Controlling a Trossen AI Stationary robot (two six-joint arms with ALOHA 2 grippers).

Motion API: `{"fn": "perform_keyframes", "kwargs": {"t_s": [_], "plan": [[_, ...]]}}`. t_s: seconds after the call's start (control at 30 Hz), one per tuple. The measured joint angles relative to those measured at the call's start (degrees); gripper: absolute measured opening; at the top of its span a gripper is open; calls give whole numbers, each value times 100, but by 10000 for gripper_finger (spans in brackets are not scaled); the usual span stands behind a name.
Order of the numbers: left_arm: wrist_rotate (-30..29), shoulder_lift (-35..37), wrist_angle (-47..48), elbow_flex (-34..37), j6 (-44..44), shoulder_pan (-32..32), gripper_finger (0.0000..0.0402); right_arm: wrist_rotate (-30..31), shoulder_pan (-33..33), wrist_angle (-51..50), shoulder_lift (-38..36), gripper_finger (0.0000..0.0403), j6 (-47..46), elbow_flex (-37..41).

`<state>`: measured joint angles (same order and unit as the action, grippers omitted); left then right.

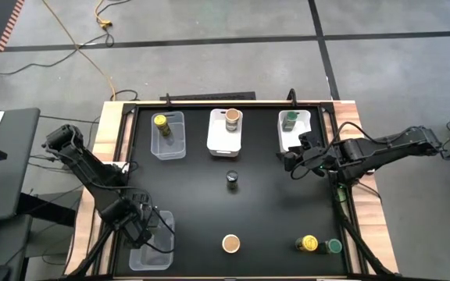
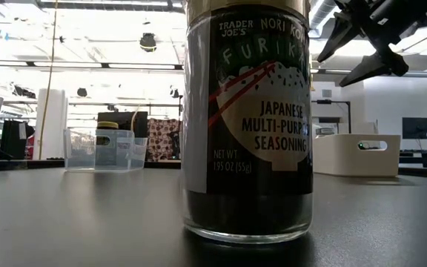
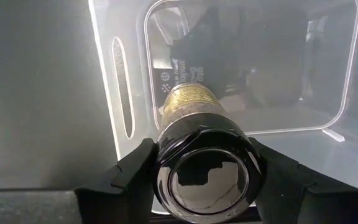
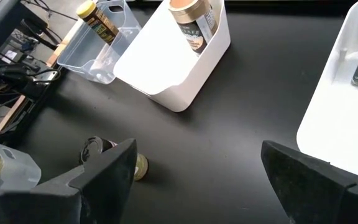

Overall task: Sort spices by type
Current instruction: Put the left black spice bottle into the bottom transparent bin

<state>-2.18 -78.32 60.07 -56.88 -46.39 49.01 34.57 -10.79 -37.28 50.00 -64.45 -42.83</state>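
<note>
Gripping a dark-capped jar (image 3: 201,165) cap-up directly over the clear bin (image 3: 347,93), the left gripper (image 3: 201,180) fingers clamp it — right gripper (image 4: 194,171) gapes empty, farther off.

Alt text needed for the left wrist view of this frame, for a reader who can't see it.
The left hand grips a dark-lidded spice jar between its two black fingers, seen lid-first, with the jar's gold label pointing into a clear plastic bin just beyond it. The bin sits on the black table.

two clear bins (image 1: 168,137) and two white bins (image 1: 225,139) on a black table (image 1: 272,211).
</note>
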Motion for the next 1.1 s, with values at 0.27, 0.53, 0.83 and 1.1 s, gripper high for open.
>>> {"fn": "perform_keyframes", "kwargs": {"t_s": [0.27,0.53,0.83,1.1], "plan": [[6,0,0,0,-45,0,214,0,0,-2,0,372,0,0],[274,0,-69,0,455,0,239,0,0,0,0,372,-2,0],[300,0,-107,-4,470,0,240,0,0,-2,-2,372,-2,0],[374,0,166,-7,221,-177,240,5,0,0,0,372,-2,0]]}}
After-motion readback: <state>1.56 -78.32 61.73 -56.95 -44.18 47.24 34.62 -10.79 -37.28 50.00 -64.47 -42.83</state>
